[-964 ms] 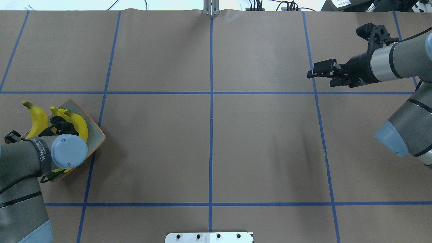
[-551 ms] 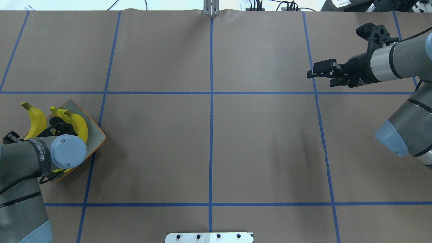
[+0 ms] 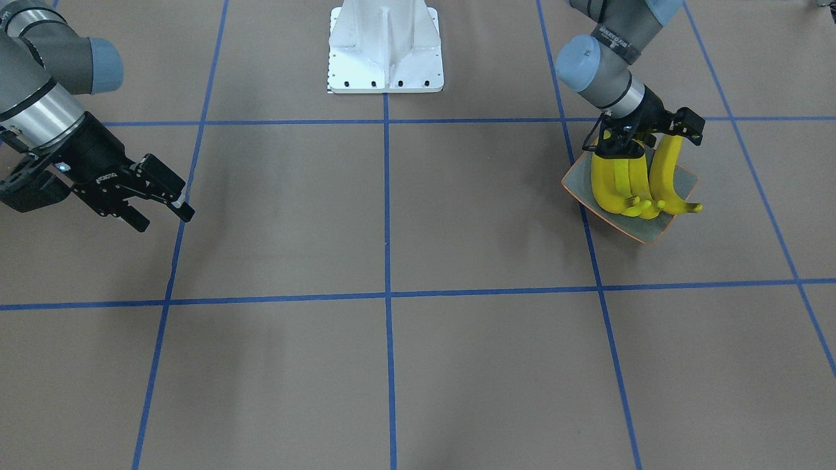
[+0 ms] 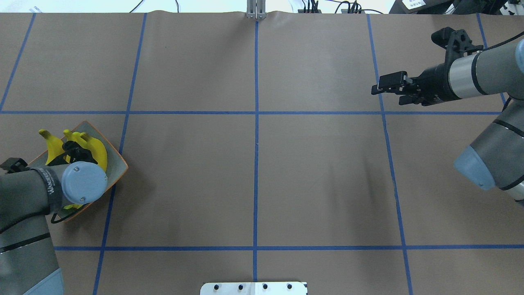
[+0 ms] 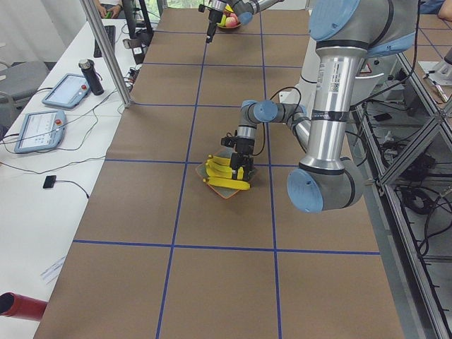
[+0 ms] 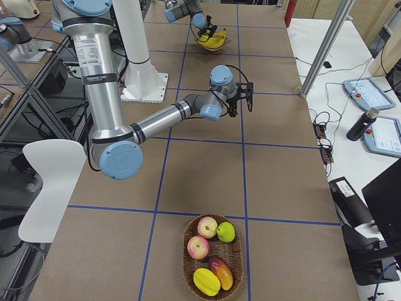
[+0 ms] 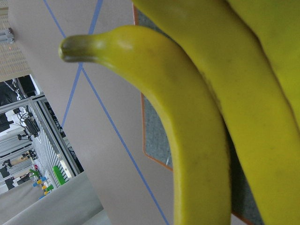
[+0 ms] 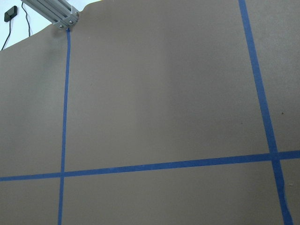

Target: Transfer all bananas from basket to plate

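A brown paper-covered counter, marked into squares by blue tape lines, is carrying a squarish grey-green plate with a thin orange rim. The plate is sitting on the robot's left side of the counter. The bananas, bright yellow and curved, are lying packed side by side on it, touching one another. Their stem ends are pointing away from the robot, and one stem is poking out past the plate's rim.

The left gripper is pointing down at a slant over the near ends of the bananas, right against them. Its jaws are hidden by the wrist and the fruit, so I cannot tell how far apart they are or whether they are gripping a banana.

The right gripper is hanging above bare counter, well apart from the plate. Its jaws are spread apart and holding nothing.

A wicker basket is sitting at the counter's far right end, holding assorted round fruit.
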Robot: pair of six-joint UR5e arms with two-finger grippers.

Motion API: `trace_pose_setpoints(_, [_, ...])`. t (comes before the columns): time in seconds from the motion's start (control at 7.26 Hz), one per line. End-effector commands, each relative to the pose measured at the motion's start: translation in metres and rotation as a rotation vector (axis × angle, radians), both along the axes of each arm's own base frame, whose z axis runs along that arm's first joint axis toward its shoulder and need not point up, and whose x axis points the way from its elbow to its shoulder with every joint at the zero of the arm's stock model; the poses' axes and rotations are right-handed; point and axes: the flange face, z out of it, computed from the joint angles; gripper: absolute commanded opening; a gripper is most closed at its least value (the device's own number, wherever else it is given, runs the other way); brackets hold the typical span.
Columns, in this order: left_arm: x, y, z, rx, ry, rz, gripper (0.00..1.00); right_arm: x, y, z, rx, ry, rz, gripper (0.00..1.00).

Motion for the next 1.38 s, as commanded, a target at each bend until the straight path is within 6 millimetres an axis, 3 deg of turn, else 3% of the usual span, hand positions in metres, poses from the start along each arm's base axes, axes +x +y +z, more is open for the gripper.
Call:
trace_pose_setpoints(0.0, [-0.012,-0.007,-0.058,0.003,0.143,-0.039,1.00,0.000,0.000,-0.001,0.001,-0.001,0.000,1.00])
trace_pose_setpoints(0.14, [-0.001,-0.023,-0.106,0.005,0.212,-0.062,1.00,0.001,0.000,-0.001,0.002,-0.001,0.002,1.00])
trace_pose_setpoints(0.28, [0.000,-0.037,-0.140,0.000,0.281,-0.091,1.00,0.002,0.001,-0.003,0.006,-0.003,0.002,1.00])
trace_pose_setpoints(0.55, [0.007,-0.046,-0.185,0.030,0.387,-0.151,1.00,0.014,-0.003,0.004,-0.004,0.005,0.022,1.00])
trace_pose_setpoints(0.69, [0.005,-0.056,-0.205,0.055,0.509,-0.199,1.00,0.032,-0.006,0.022,-0.027,0.031,0.060,1.00])
trace_pose_setpoints(0.83, [-0.003,-0.070,-0.220,0.063,0.655,-0.243,1.00,0.048,-0.006,0.045,0.000,0.088,0.063,1.00])
trace_pose_setpoints(0.96, [-0.025,-0.089,-0.228,0.041,0.744,-0.292,1.00,0.065,-0.006,0.065,0.040,0.145,0.051,1.00])
trace_pose_setpoints(1.24, [-0.076,-0.146,-0.223,-0.012,0.885,-0.375,1.00,0.099,-0.020,0.083,0.027,0.269,0.029,1.00])
